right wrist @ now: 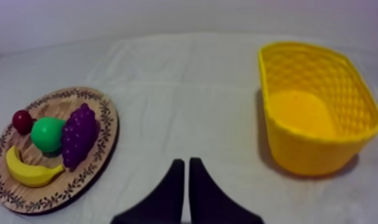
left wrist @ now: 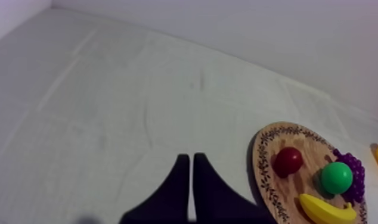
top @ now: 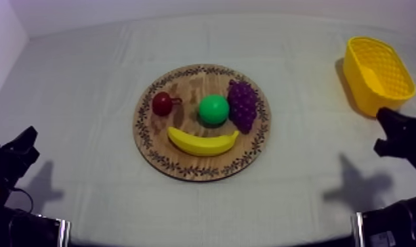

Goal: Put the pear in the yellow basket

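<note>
Pear [top: 213, 110]: green, round, sits mid-board [top: 187, 85], nothing gripping it. Grapes [top: 242, 105] touch it on the side twd the right arm. Small red fruit [top: 162, 104] lies on the other side, a little apart from the pear, stem pointing at it. Banana [top: 203, 142] lies just in front of the pear, on the near part of the board, ends curling up twd it. Can't tell if banana and pear touch. All four fruits are inside the patterned rim.

The board is round, wood, flat on the counter [top: 86, 85] about mid-way btwn the two arms, on the grey-white cloth.

Basket [top: 358, 82]: yellow, lattice walls, upright, open side up, nothing in it. It stands at the far right of the counter, well apart from the board.

Left fingers [left wrist: 176, 184]: clenched together into a narrow wedge w/ nothing btwn them, over bare cloth, the board off to one side and ahead of them. Left arm [top: 14, 157] sits low at its own edge of the counter, well apart from the board.

Right fingers [right wrist: 170, 190]: same, pressed together, grasping nothing, over bare cloth in front of the basket. Right arm [top: 401, 134] is raised over the counter, just in front of the basket, not touching it.
</note>
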You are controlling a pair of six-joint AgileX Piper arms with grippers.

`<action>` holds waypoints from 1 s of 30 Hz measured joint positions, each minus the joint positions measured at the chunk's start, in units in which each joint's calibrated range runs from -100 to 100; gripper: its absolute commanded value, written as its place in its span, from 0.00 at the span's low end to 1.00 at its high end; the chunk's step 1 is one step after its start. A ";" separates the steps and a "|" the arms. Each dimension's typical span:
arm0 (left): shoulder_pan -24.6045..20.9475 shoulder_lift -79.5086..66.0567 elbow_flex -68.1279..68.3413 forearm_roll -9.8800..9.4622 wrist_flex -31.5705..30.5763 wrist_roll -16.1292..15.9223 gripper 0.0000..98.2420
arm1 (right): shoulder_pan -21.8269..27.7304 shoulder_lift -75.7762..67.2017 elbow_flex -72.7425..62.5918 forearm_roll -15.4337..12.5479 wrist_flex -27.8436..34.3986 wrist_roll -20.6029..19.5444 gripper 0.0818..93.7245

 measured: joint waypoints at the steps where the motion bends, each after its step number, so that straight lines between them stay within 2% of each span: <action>1: 0.00 0.00 0.00 0.00 0.00 0.00 0.00 | 0.04 1.85 -1.57 -1.29 -0.26 1.18 0.00; 4: 0.00 0.00 0.00 0.00 0.00 0.00 0.00 | 0.28 7.57 -7.42 -4.50 1.36 3.85 0.00; 6: 0.00 0.00 0.00 0.00 0.00 0.00 0.00 | -0.02 11.71 -11.97 -6.17 4.60 4.84 0.00; 11: 0.00 0.00 0.00 0.00 0.00 0.00 0.00 | -2.14 21.32 -26.13 -9.32 13.32 6.48 0.00; 14: 0.00 0.00 0.00 0.00 0.00 0.00 0.00 | -4.13 27.08 -35.16 -10.10 16.47 6.73 0.00; 18: 0.00 0.00 0.00 0.00 0.00 0.00 0.00 | -8.17 35.36 -45.66 -8.66 18.77 5.31 0.00; 25: 0.00 0.00 0.00 0.00 0.00 0.00 0.00 | -16.82 50.81 -61.81 -2.79 27.34 -0.32 0.00; 30: 0.00 0.00 0.00 0.00 0.00 0.00 0.00 | -21.31 61.46 -70.65 -1.71 30.23 -4.22 0.01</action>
